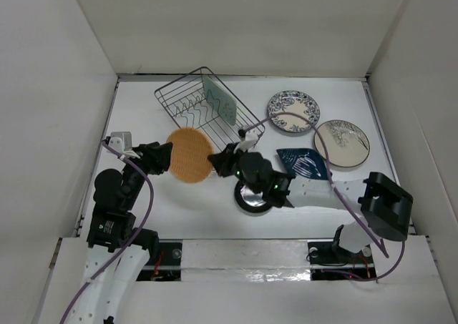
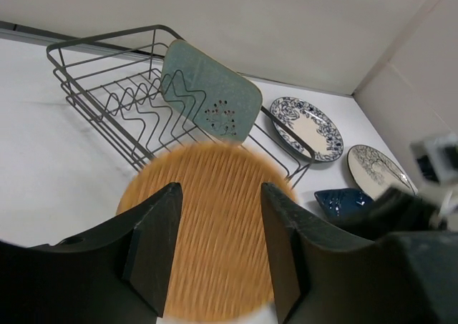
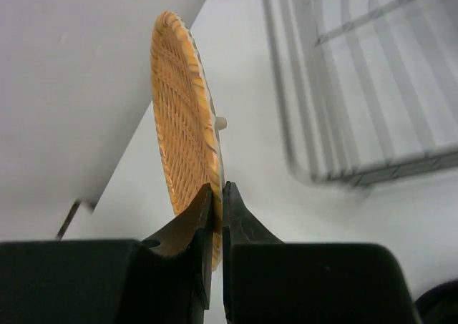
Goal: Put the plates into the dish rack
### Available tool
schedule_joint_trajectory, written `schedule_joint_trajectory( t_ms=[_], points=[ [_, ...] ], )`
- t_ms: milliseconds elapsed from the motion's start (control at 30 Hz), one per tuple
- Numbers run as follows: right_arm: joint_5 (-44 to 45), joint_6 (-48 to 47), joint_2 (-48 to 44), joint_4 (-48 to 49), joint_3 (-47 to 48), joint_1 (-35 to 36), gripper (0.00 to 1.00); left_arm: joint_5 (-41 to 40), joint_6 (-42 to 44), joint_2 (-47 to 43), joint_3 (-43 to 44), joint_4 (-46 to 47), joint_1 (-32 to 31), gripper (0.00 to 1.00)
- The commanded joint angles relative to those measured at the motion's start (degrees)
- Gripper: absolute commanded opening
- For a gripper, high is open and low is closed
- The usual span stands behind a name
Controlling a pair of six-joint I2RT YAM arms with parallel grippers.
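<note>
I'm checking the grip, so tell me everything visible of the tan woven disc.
The tan woven disc is round, thin and flat, with a basket-like weave. It is held in the air, tilted on edge, beside the silver wire dish rack. The right gripper is shut on its rim; the left gripper, open, faces its other side without clamping it.

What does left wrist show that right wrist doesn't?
Left wrist only: the pale green plate standing in the dish rack, the floral plate, cream plate and blue leaf dish, plus the left fingers spread open. Right wrist only: the right fingers pinched on the rim of the woven disc, which is seen edge-on. Both: the woven disc and the dish rack.
</note>
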Motion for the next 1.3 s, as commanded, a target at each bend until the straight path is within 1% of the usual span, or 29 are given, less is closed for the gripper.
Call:
schedule_joint_trajectory(
  t_ms=[0, 67, 133, 167, 200, 233, 267, 300, 367, 433, 467, 633, 700, 867, 1067, 1267],
  points=[
    [4.97, -12.29, -2.31, 1.12, 6.49, -6.52, 0.0, -0.26, 0.68, -0.99, 1.26, 2.07, -0.27, 0.45],
    [5.67, -15.91, -1.27, 0.87, 9.31, -10.39, 0.0, 0.09, 0.68, -0.99, 1.17, 2.15, -0.27, 0.48],
    [4.37, -23.54, 0.75, 0.77, 15.89, -13.03, 0.0, 0.71, 0.59, -0.81, 1.17, 2.33, -0.27, 0.5],
    [3.57, -26.53, 3.72, -0.1, 18.61, -15.48, 0.0, 0.8, 0.67, -0.9, 1.08, 2.42, -0.27, 0.5],
    [2.61, -32.56, 5.58, -1.67, 21.95, -16.54, 0.0, 1.06, 0.59, -0.9, 1.17, 2.33, -0.27, 0.5],
    [2.07, -35.41, 7.6, -5.25, 29.46, -17.51, 0.0, 1.15, 0.59, -0.82, 1.08, 2.33, -0.27, 0.5],
    [2.33, -37.87, 9.7, -6.51, 32.84, -19.17, 0.0, 1.32, 0.59, -0.99, 1.08, 2.33, -0.27, 0.5],
    [2.42, -42.68, 13.81, -8.0, 36.27, -19.89, 0.0, 1.5, 0.59, -0.99, 1.08, 2.42, -0.27, 0.5],
    [1.02, -47.45, 19.62, -10.73, 44.43, -22.08, 0.0, 1.85, 0.59, -1.08, 1.08, 2.42, -0.27, 0.5],
    [-0.47, -49.49, 23.24, -13.01, 49.2, -22.62, 0.0, 1.94, 0.59, -1.08, 1.08, 2.33, -0.27, 0.5],
    [-0.22, -50.37, 24.91, -15.9, 53.75, -23.14, 0.0, 2.03, 0.59, -0.99, 1.08, 2.33, -0.27, 0.51],
    [6.1, -59.51, 33.09, -16.28, 60.47, -23.15, 0.0, 2.12, 0.59, -0.73, 1.08, 2.51, -0.27, 0.5],
    [6.2, -60.13, 34.42, -16.71, 62.75, -23.15, 0.0, 2.29, 0.59, -0.38, 1.08, 2.51, -0.27, 0.5],
    [5.59, -59.43, 36.71, -17.68, 64.26, -23.67, 0.0, 2.29, 0.59, 0.15, 1.08, 2.59, -0.27, 0.5],
    [3.66, -54.17, 38.2, -18.3, 62.07, -23.67, 0.0, 2.2, 0.59, 0.42, 1.08, 2.68, -0.27, 0.5],
    [5.49, -47.57, 40.22, -18.13, 60.22, -22.53, 0.0, 2.03, 0.5, 0.42, 1.0, 2.6, -0.27, 0.5]
  ],
)
